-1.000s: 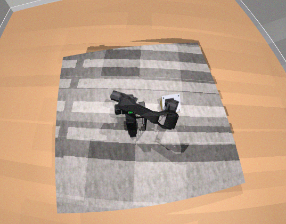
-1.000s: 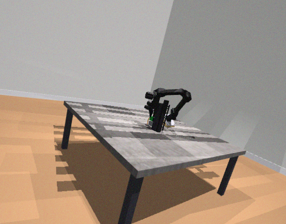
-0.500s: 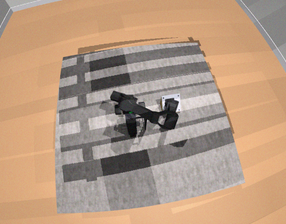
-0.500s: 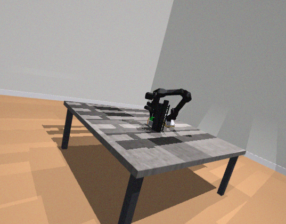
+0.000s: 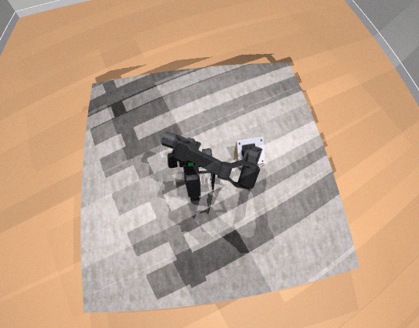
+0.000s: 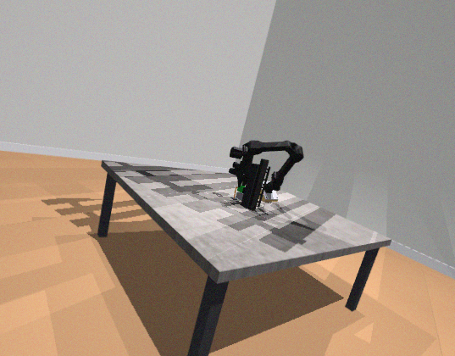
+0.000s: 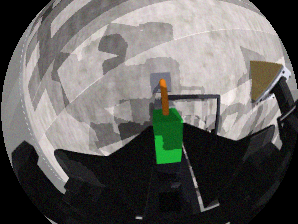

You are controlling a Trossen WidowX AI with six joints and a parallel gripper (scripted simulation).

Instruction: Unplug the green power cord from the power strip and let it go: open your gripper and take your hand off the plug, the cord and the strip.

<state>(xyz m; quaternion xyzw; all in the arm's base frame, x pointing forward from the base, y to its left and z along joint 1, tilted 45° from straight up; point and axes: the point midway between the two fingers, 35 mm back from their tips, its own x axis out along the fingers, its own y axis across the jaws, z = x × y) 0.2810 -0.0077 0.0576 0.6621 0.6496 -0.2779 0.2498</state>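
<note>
The green plug [image 5: 190, 164] [image 6: 241, 189] [image 7: 168, 142] is between the two dark fingers of my gripper [image 7: 167, 129], which is shut on it. An orange cord [image 7: 165, 100] leaves the plug's far end, toward a small grey block [image 7: 160, 81]. The black power strip [image 5: 193, 189] [image 6: 255, 186] [image 7: 170, 200] stands steeply right beside the plug and my fingers. Its near part is dark in the wrist view. Whether the plug's prongs are in the strip cannot be told, as the fingers and shadow hide the joint.
A thin dark frame [image 7: 218, 115] stands beside the strip, right of the plug in the wrist view. My arm's base has a white plate [image 5: 244, 141] with a tan side [image 7: 264, 80], to the right. All stand on the grey table [image 5: 303, 234] [image 6: 227, 258].
</note>
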